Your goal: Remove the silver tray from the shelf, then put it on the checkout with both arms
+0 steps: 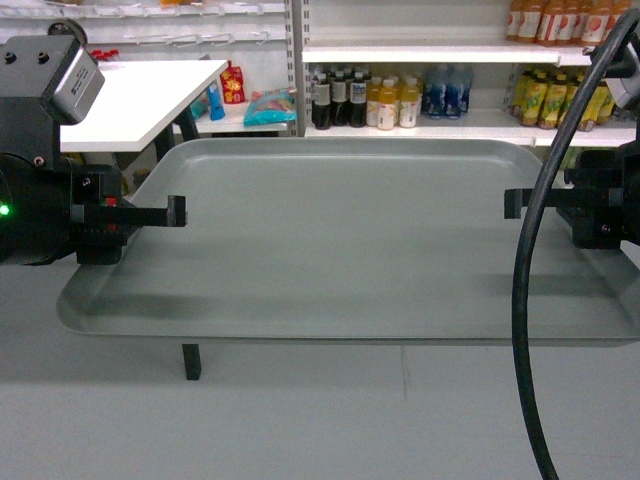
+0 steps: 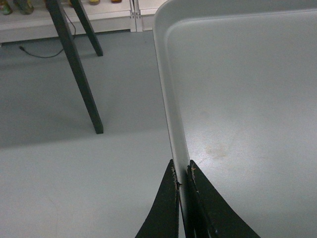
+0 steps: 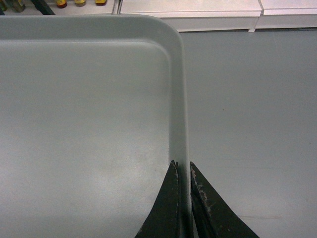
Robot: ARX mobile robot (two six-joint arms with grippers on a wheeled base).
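The silver tray (image 1: 350, 240) hangs level above the grey floor, held at both short ends. My left gripper (image 1: 176, 214) is shut on its left rim, and in the left wrist view the jaws (image 2: 182, 171) pinch the thin rim of the tray (image 2: 247, 99). On the opposite rim my right gripper (image 1: 513, 204) is shut, its black jaws (image 3: 182, 168) clamping the edge of the tray (image 3: 84, 109). White shelf boards (image 1: 430, 50) with bottles stand behind. A white flat top on black legs, probably the checkout (image 1: 150, 95), is at the back left.
A thick black cable (image 1: 525, 300) hangs in front of the tray's right side. One black table leg (image 1: 191, 360) shows below the tray's front edge. Drink bottles (image 1: 365, 100) fill the rear shelves.
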